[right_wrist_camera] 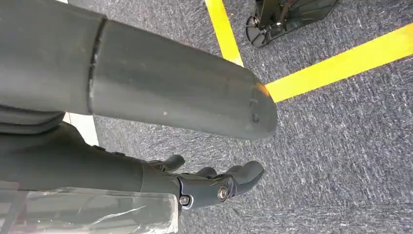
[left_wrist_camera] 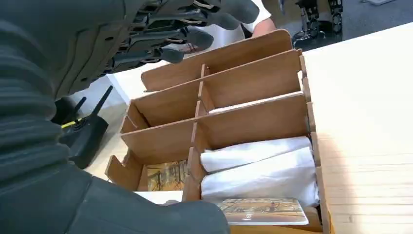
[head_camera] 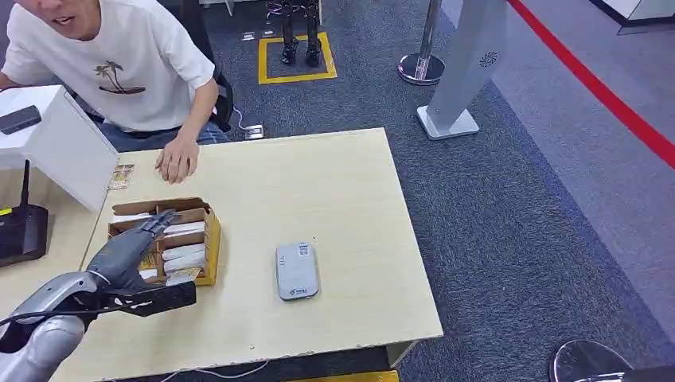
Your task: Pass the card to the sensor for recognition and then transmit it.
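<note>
The left hand hovers over the wooden box, fingers spread, holding nothing. Cards lie in its compartments; the sensor sits apart from it, to the right. Risk: fingers catch a divider or lift several cards. The right hand hangs empty, fingers apart.

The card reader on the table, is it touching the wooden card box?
Apart. The head view shows bare tabletop between the grey card reader and the wooden card box.

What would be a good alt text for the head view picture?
The robot's left hand hovers over a wooden box of cards on a pale table. A grey sensor lies to the right of the box, apart from it, and a person sits opposite.
</note>
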Robot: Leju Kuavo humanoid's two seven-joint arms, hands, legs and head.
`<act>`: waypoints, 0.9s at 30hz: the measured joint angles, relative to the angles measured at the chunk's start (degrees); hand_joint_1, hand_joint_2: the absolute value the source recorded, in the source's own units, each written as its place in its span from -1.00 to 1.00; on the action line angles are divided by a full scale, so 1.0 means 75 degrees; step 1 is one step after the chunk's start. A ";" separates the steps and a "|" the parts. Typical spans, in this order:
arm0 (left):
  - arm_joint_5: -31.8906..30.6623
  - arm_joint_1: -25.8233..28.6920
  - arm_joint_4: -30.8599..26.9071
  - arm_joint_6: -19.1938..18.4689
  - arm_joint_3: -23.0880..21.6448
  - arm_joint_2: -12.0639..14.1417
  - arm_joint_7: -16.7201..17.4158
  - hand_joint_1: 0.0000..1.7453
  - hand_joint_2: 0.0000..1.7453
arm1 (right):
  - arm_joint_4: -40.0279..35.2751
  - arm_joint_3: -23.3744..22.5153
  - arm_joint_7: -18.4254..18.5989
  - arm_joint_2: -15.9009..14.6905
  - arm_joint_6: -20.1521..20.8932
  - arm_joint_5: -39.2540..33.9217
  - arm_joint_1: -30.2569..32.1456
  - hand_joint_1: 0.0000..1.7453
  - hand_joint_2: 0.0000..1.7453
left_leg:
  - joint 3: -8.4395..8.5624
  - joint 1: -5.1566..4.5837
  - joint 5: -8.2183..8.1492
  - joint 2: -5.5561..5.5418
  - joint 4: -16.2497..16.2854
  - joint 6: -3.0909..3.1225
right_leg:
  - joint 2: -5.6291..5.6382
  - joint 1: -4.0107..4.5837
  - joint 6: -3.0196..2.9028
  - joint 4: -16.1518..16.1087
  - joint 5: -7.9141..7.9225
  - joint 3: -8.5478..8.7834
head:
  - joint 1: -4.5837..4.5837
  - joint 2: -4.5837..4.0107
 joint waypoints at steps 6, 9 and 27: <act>0.0157 -0.0126 0.0000 -0.0172 -0.0154 0.0038 0.0003 -1.00 1.00 | -0.0003 0.0012 0.0003 0.0000 0.0000 0.0000 -0.0001 -1.00 1.00 | 0.0000 0.0000 0.0000 0.0000 0.0000 0.0000 | 0.0000 0.0000 0.0000 0.0000 0.0000 0.0000 | 0.0003 0.0000; 0.0259 -0.0162 0.0000 -0.0195 -0.0239 0.0099 0.0015 -1.00 1.00 | -0.0003 0.0026 0.0003 0.0000 0.0000 0.0000 -0.0001 -1.00 1.00 | 0.0000 0.0000 0.0000 0.0000 0.0000 0.0000 | 0.0000 0.0000 0.0000 0.0000 0.0000 0.0000 | 0.0003 0.0000; -0.0042 -0.0024 0.0000 0.0360 -0.0720 0.0242 0.0096 -1.00 1.00 | -0.0015 0.0111 0.0058 0.0003 -0.0012 0.0000 -0.0013 -1.00 1.00 | 0.0000 0.0000 -0.0001 0.0000 0.0000 0.0000 | 0.0000 0.0000 0.0000 0.0000 0.0000 0.0001 | 0.0000 0.0000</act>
